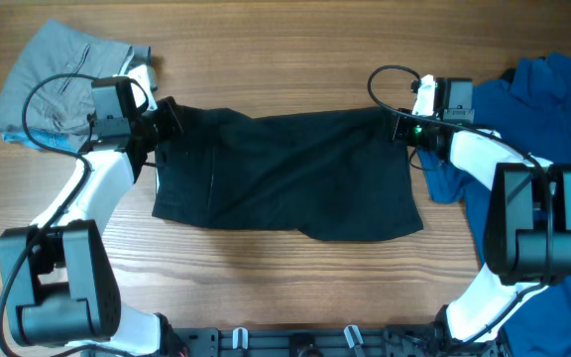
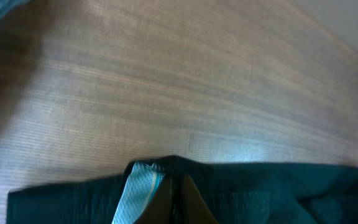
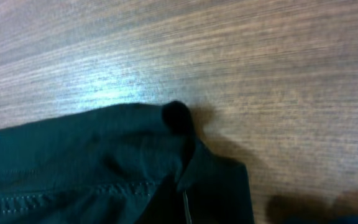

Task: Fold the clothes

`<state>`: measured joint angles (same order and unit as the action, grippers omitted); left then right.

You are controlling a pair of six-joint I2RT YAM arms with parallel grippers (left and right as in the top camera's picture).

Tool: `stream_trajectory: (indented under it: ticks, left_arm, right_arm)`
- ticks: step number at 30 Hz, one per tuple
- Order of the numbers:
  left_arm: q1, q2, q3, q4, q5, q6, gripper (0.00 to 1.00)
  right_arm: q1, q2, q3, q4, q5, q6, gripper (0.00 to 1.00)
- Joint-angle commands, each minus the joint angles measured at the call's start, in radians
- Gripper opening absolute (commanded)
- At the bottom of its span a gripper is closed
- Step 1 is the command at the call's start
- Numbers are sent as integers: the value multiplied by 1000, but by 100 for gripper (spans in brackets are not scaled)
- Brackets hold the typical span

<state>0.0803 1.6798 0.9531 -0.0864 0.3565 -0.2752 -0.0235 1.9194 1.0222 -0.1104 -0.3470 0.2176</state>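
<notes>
A wood-grain table (image 1: 285,268) carries the black shorts (image 1: 285,178), spread flat at centre. The blue shirt (image 1: 553,109) at 3 o'clock runs off the frame and lies partly under the right arm. The grey garment (image 1: 57,69) sits at 10 o'clock. Both arms reach inward, elbows bent. The left gripper (image 1: 170,123) pinches the shorts' 10 o'clock corner and the right gripper (image 1: 404,129) their 2 o'clock corner. In the wrist views, the fingers are closed and mostly buried in cloth.

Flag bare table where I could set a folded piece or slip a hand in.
Bare table beyond the black shorts, between left gripper and right gripper; also the strip on the shorts' near side. Crowded: grey garment far-left corner, blue shirt along the right.
</notes>
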Motion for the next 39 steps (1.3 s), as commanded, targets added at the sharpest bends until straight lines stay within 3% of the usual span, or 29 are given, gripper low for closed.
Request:
stream_trajectory:
  ticks: [1,4,11,17,19,27,31,39]
  left_arm:
    - [-4,-91,3,-56,-10,10,4]
    - [-4,-200,3,-178,-47,10,4]
    - [-4,-504,3,-624,-208,6,4]
    - [-4,-628,3,-958,-291,-82,4]
    - [-4,-652,3,-1073,-353,-129,4]
    - [-4,-756,4,-1165,-341,-325,4]
    - [-4,-835,4,-1217,-372,-409,4]
    - [-4,-1032,5,-1266,-407,-467,4]
  right_arm:
    - [-11,-122,5,-70,-27,-8,4]
    - [-11,-250,5,-182,10,-5,5]
    - [-11,-553,5,-459,65,-9,4]
    - [-11,-637,5,-603,171,-2,4]
    - [-11,-639,5,-661,254,82,4]
    - [-11,-641,5,-760,302,122,4]
    - [-10,-654,5,-729,141,-5,4]
    - [-11,-885,5,-831,179,101,4]
